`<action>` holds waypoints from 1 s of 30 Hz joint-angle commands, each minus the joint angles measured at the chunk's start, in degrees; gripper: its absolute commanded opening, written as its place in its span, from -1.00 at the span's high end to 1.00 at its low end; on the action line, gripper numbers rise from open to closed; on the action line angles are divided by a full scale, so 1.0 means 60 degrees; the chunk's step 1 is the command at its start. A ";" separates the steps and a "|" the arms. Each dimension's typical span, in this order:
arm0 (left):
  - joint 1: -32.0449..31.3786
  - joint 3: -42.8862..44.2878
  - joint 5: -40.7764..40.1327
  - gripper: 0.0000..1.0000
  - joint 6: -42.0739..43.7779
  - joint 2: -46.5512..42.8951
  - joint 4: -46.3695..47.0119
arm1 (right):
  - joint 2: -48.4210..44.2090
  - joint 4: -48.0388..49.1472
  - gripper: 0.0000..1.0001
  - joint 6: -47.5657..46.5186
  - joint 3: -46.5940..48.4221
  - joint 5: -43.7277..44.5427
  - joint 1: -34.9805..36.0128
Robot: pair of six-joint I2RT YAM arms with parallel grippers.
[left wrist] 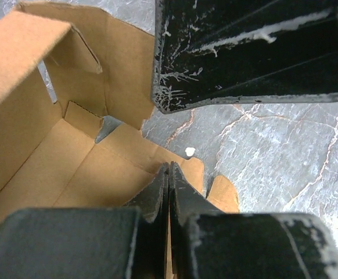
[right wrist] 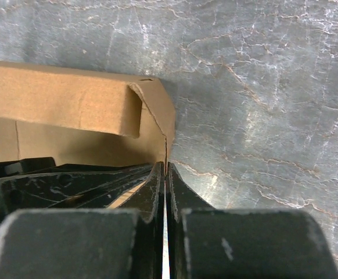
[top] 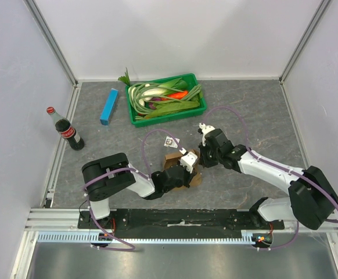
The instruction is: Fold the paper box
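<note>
I see the paper box [top: 193,178] partly stood up, walls raised, on the grey table [top: 244,110] near the front, between both arms. My left gripper [left wrist: 169,174] is pinched tight on a flap at the box's open edge. My right gripper [right wrist: 165,170] is clamped on a folded corner. The green tray [top: 201,107] sits well behind.

Grey marbled table [top: 256,110] carries 5 things: green tray [top: 204,103] at 12 o'clock, blue box [top: 108,107] at 10, cola bottle [top: 65,131] at 9, white card [top: 171,140] and paper box [top: 194,179] near centre.
</note>
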 commanded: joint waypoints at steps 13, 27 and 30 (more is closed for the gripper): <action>-0.0017 -0.0372 -0.0513 0.96 -0.0159 0.0328 0.0491 | 0.0335 -0.0497 1.00 0.2441 0.0987 0.0707 0.0800; -0.0017 -0.1045 -0.0381 0.61 -0.0320 -0.0872 0.0697 | 0.0687 -0.0100 1.00 0.4390 0.0532 0.3492 0.1943; -0.0017 -0.1294 -0.0453 0.40 -0.0423 -0.1311 0.0698 | 0.0716 -0.0173 1.00 0.4449 0.0634 0.3785 0.2133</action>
